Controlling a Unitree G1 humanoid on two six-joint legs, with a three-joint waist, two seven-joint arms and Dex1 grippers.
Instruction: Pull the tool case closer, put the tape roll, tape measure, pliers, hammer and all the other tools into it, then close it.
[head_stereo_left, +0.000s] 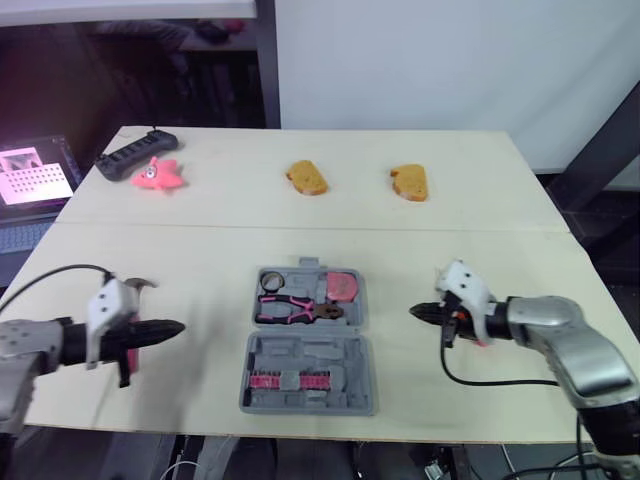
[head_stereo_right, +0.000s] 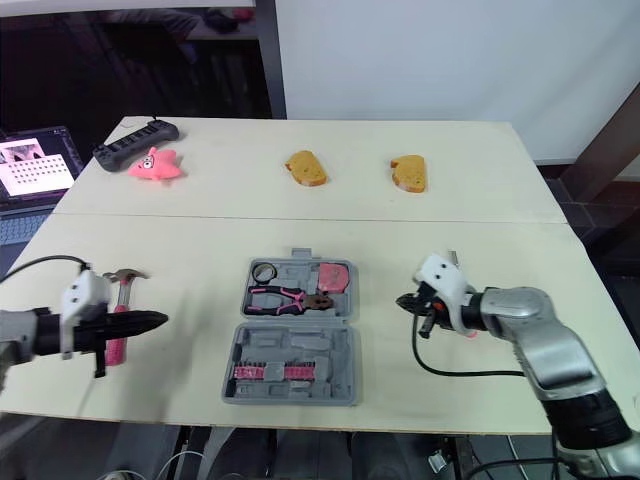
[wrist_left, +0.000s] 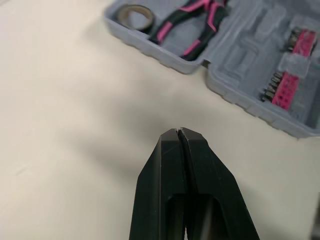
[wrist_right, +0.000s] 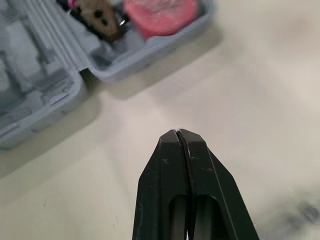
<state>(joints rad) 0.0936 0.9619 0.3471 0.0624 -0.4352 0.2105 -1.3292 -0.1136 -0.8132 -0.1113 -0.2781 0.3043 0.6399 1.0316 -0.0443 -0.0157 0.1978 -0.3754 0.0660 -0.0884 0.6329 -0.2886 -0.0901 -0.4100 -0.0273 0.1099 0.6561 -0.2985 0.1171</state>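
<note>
The grey tool case (head_stereo_left: 355, 375) lies open at lower centre of the head views, with the tape roll (head_stereo_left: 270, 283), pliers (head_stereo_left: 298, 309) and pink tape measure (head_stereo_left: 342, 286) in its upper half. The hammer (head_stereo_right: 124, 285) lies on the desk (head_stereo_left: 200, 245) at lower left. I expect it to be head-heavy, rigid and prone to swinging, so I would grip the pink handle close to the steel head. The case looks like light, stiff plastic that should slide easily.

Both sets of jaws are pressed tight together and hold nothing: the left gripper (head_stereo_left: 180, 327) hovers over the hammer and the right gripper (head_stereo_left: 413, 312) is just right of the case.

The left gripper crosses the hammer's handle and hides part of it. I cannot identify a reddish bit under the right wrist.
</note>
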